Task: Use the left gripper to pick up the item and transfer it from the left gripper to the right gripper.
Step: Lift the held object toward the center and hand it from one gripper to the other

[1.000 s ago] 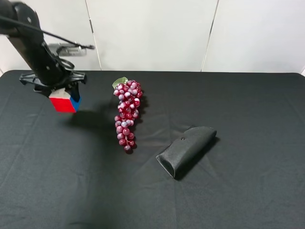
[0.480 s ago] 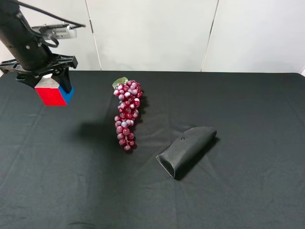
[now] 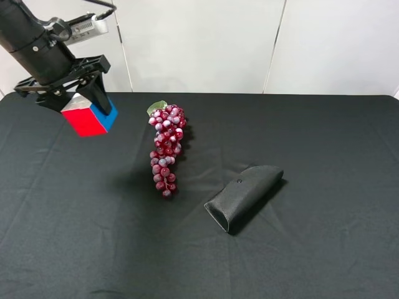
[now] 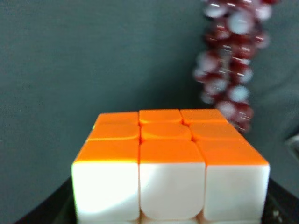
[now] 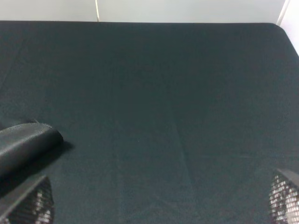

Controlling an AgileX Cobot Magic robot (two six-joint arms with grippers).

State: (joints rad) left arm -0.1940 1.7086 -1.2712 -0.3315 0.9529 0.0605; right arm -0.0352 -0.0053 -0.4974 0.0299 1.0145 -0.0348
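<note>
My left gripper (image 3: pixel 80 103) is shut on the puzzle cube (image 3: pixel 87 119) and holds it in the air above the table's far left. In the exterior view the cube shows red, blue and white faces. In the left wrist view the cube (image 4: pixel 170 163) fills the lower middle of the frame with orange and white faces, and the gripper's dark fingers (image 4: pixel 44 212) edge its lower corners. My right gripper (image 5: pixel 156 205) is open and empty, with its fingertips (image 5: pixel 28 205) wide apart over bare cloth. It is out of the exterior view.
A bunch of dark-red grapes (image 3: pixel 166 149) lies right of the cube and also shows in the left wrist view (image 4: pixel 229 70). A black tapered pouch (image 3: pixel 244 195) lies mid-table and shows in the right wrist view (image 5: pixel 23 144). A black cloth (image 3: pixel 324 143) covers the table.
My left gripper has lifted the cube higher, swinging first left and then right toward the grapes. Its shadow on the cloth has shifted right. Grapes and pouch have not moved.
</note>
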